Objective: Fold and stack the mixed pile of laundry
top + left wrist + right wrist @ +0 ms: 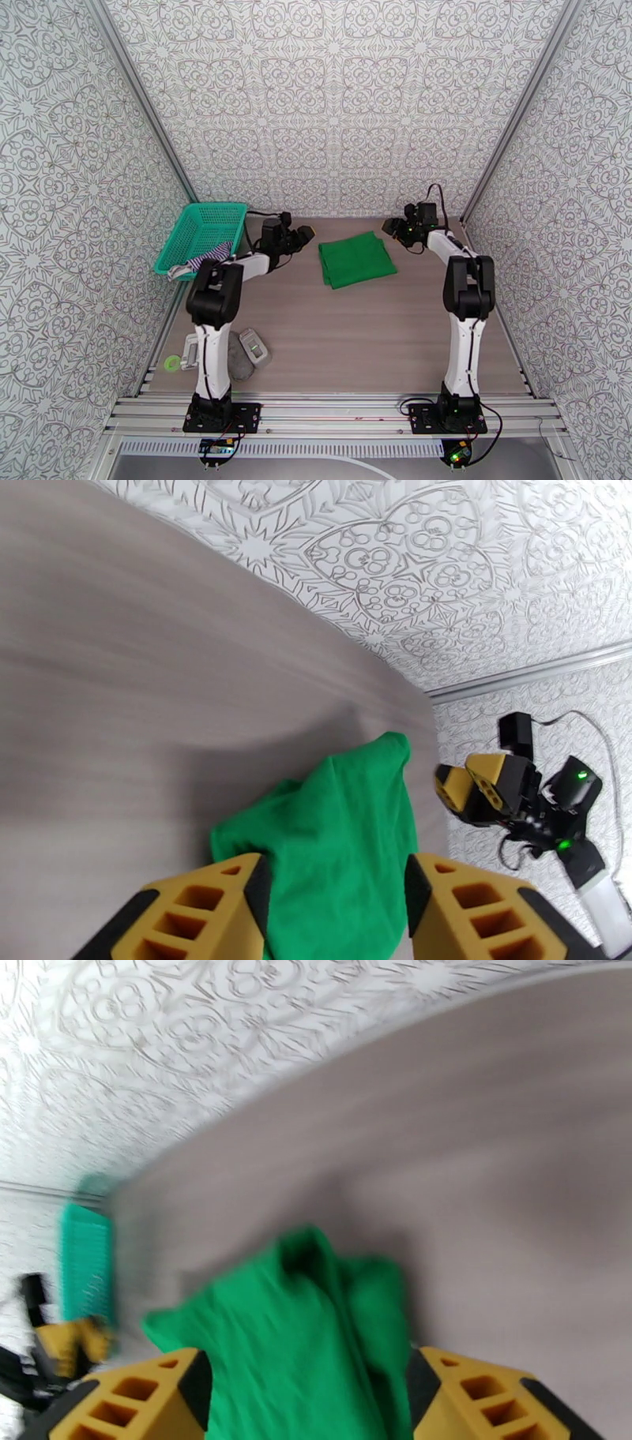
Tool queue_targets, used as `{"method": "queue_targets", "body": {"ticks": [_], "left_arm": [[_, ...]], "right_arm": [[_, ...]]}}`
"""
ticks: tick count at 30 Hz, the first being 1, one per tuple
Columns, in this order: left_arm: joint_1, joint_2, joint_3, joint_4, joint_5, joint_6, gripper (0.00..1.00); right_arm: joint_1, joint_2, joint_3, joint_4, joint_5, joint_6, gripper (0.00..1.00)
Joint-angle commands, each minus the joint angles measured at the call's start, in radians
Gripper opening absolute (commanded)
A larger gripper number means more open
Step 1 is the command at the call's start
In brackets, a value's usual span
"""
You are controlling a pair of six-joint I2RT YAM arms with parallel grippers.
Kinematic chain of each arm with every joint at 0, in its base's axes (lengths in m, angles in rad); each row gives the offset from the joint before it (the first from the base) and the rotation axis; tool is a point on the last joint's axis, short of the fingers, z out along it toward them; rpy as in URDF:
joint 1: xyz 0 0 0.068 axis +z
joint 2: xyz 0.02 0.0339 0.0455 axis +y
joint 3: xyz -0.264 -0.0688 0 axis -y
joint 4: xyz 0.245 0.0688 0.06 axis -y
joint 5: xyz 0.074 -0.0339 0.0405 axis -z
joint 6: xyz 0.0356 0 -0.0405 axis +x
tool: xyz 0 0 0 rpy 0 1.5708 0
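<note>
The green shirt (355,259) lies folded on the table at the back centre. The striped top (210,256) hangs over the front edge of the teal basket (201,233). My left gripper (301,235) hovers just left of the shirt, and my right gripper (393,227) hovers just right of it. In the left wrist view the left gripper (336,875) stands open, with the green shirt (347,827) on the table beyond its fingers. In the right wrist view the right gripper (306,1364) is open too, above the green shirt (300,1331). Neither gripper holds anything.
The teal basket stands against the left wall at the back. Small grey objects (251,349) and a green ring (171,364) lie at the near left by the left arm's base. Patterned walls enclose the table on three sides.
</note>
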Motion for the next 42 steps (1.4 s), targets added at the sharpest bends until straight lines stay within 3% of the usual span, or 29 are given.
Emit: {"method": "queue_targets", "body": {"ticks": [1,4,7,12,17,20,25,32,33,36,38,42], "left_arm": [[-0.071,-0.123,-0.034,-0.315,-0.099,0.213,0.52],[-0.142,-0.166,-0.017,-0.479,-0.194,0.316,0.54],[-0.216,-0.149,0.055,-0.598,-0.259,0.391,0.55],[-0.309,-0.082,0.177,-0.681,-0.325,0.491,0.55],[-0.389,-0.002,0.303,-0.708,-0.348,0.666,0.57],[-0.427,0.048,0.376,-0.728,-0.36,0.785,0.6],[-0.476,0.125,0.461,-0.72,-0.382,0.976,0.65],[-0.512,0.2,0.515,-0.761,-0.333,1.167,0.69],[-0.517,0.199,0.509,-0.761,-0.333,1.185,0.7],[-0.53,0.202,0.501,-0.771,-0.34,1.231,0.74],[-0.539,0.214,0.518,-0.794,-0.345,1.254,0.75],[-0.571,0.254,0.551,-0.816,-0.376,1.298,0.76]], "right_arm": [[0.0,-0.086,-0.118,-0.232,0.157,-0.168,0.7],[0.001,-0.128,-0.209,-0.256,0.187,-0.165,0.68],[0.001,-0.152,-0.276,-0.239,0.126,-0.15,0.62],[0.001,-0.134,-0.314,-0.218,0.034,-0.132,0.51],[0.001,-0.147,-0.393,-0.116,-0.071,-0.049,0.2],[0.002,-0.178,-0.442,-0.051,-0.142,0.009,0.1],[0.003,-0.251,-0.512,-0.004,-0.149,0.068,0.0],[0.003,-0.37,-0.714,0.101,-0.216,0.173,0.0],[0.003,-0.384,-0.74,0.1,-0.218,0.174,0.04],[0.001,-0.44,-0.78,0.031,-0.175,0.142,0.38],[-0.005,-0.483,-0.792,-0.014,-0.129,0.12,0.45],[-0.055,-0.557,-0.811,-0.036,-0.071,0.134,0.49]]}}
